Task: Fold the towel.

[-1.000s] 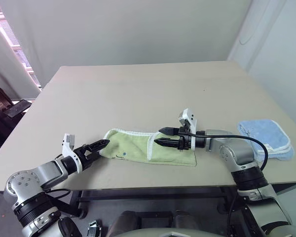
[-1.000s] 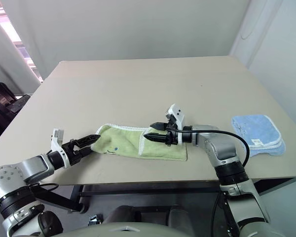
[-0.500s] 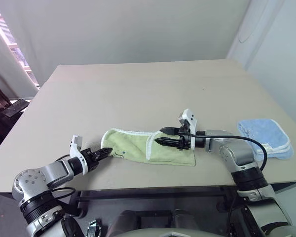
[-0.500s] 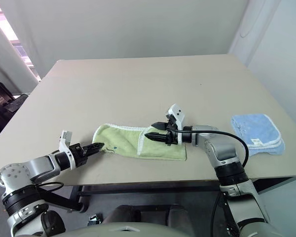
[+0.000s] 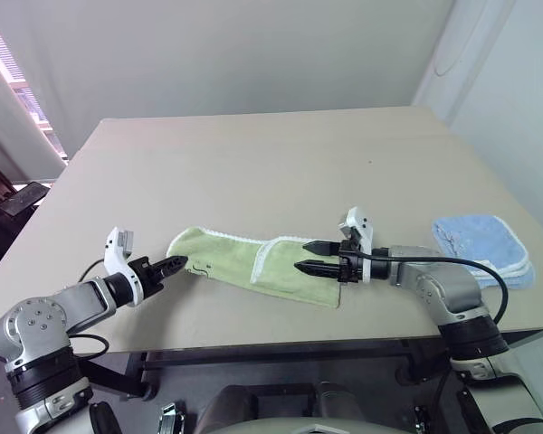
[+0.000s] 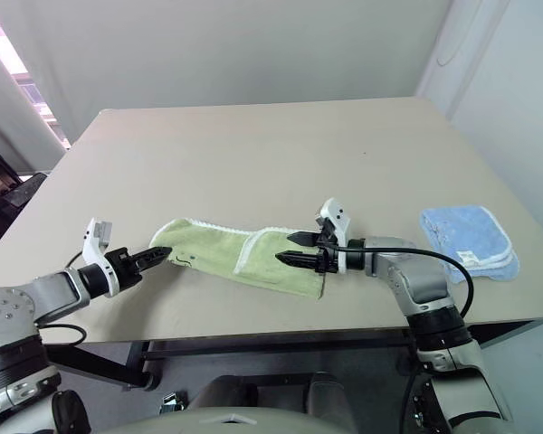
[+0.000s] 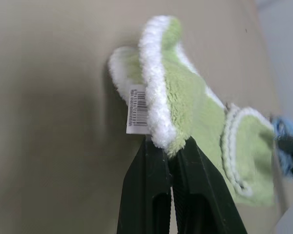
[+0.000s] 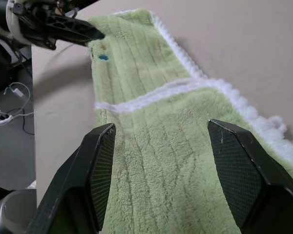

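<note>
Light green towel (image 5: 253, 262) lying lengthwise near the table (image 5: 253, 172) front edge, left gripper (image 5: 174, 265) pinching its left corner; right gripper (image 5: 309, 257) spread over its folded right end; light blue folded cloth (image 5: 482, 250) far right, apart

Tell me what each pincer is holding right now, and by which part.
The left pincer is shut on the green towel, pinching its white-edged end by the barcode tag. The right pincer is open over the towel's other end, holding nothing.

There's a little white tag (image 7: 138, 109) sewn on the towel (image 7: 195, 117) edge, with a barcode and tiny digits under it, way too small to read.
</note>
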